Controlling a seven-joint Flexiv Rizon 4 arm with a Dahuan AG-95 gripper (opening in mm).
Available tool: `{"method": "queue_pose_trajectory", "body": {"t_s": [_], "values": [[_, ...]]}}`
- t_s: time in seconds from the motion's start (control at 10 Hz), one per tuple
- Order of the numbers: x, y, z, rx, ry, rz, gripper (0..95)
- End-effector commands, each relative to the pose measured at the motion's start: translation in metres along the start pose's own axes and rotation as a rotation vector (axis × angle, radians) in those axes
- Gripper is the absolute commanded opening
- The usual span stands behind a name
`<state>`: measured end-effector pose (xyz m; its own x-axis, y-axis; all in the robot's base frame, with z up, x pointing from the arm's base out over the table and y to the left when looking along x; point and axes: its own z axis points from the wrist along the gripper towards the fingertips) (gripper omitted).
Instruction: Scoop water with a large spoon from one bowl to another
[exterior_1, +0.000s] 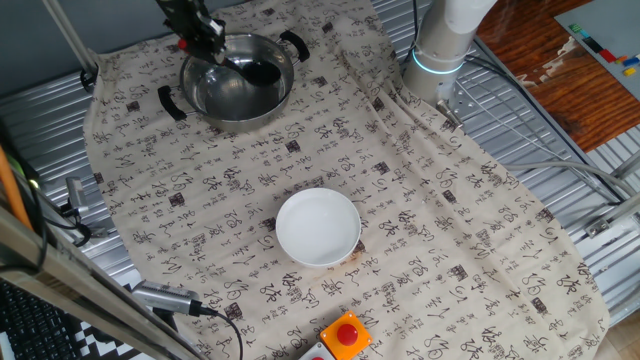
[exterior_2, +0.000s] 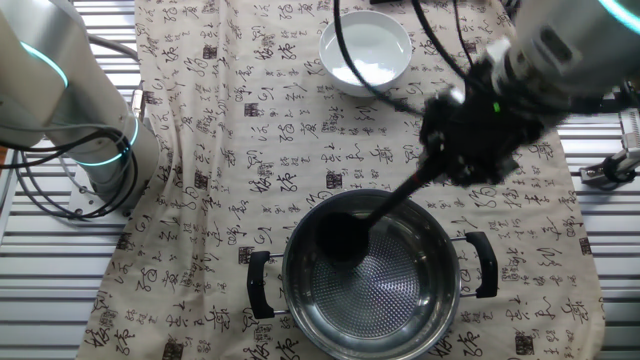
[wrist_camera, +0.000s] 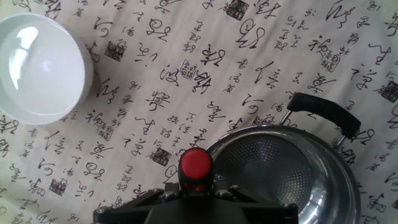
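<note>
The black ladle (exterior_2: 345, 235) has its round scoop down inside the steel pot (exterior_2: 400, 300), near the pot's right side. Its handle slants up to my gripper (exterior_2: 440, 165), which is shut on it. In one fixed view the scoop (exterior_1: 262, 72) sits in the pot (exterior_1: 215, 95) with my gripper (exterior_1: 205, 35) above the far rim. In the hand view the handle's red end (wrist_camera: 196, 163) shows between the jaws, with the pot (wrist_camera: 323, 193) at lower right. The white bowl (exterior_1: 318, 226) stands apart toward the cloth's middle; it also shows in the other fixed view (exterior_2: 366, 52) and the hand view (wrist_camera: 37, 65).
A patterned cloth (exterior_1: 420, 200) covers the table. The arm's base (exterior_1: 440, 50) stands at the far right of it. A red button on an orange box (exterior_1: 345, 335) sits at the near edge. Cables (exterior_1: 190, 305) lie at the left front. Ribbed metal (exterior_1: 560, 150) surrounds the cloth.
</note>
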<state>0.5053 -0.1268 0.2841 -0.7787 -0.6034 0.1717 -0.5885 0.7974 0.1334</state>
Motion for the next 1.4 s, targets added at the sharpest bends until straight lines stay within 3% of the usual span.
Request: {"method": "queue_pose_trajectory", "body": {"t_s": [0.1, 0.4, 0.8, 1.2, 1.4], "values": [[0.0, 0.001, 0.001, -0.001, -0.002, 0.009, 0.0], [0.0, 0.001, 0.001, 0.004, 0.001, 0.071, 0.0], [0.003, -0.002, 0.002, 0.021, 0.01, 0.048, 0.0], [0.016, -0.023, 0.016, 0.042, 0.014, -0.001, 0.0], [0.015, -0.027, 0.026, 0.056, 0.012, -0.008, 0.0]]}}
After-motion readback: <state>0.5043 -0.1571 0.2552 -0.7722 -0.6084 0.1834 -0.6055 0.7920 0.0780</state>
